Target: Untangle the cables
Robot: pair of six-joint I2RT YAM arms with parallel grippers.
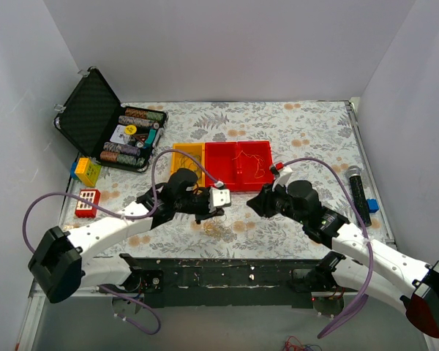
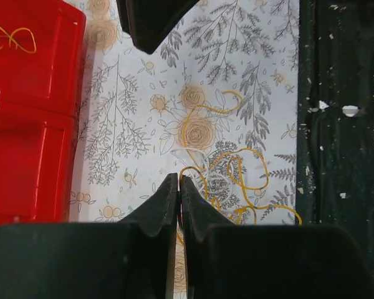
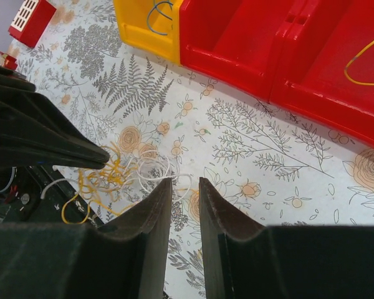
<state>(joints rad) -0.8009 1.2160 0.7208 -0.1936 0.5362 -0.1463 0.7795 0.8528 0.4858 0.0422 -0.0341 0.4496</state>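
Observation:
A tangle of thin yellow and white cables lies on the floral cloth near the front edge; it also shows in the left wrist view and the right wrist view. My left gripper is shut at the tangle's edge, and a yellow strand seems to run out from its tips. My right gripper is slightly open and empty, just short of a white loop. One yellow cable lies in the red tray. A blue one lies in the yellow bin.
An open black case of poker chips stands at the back left. A red block and a yellow-blue toy lie at the left. A black cylinder and a blue piece lie at the right. A black strip runs along the front.

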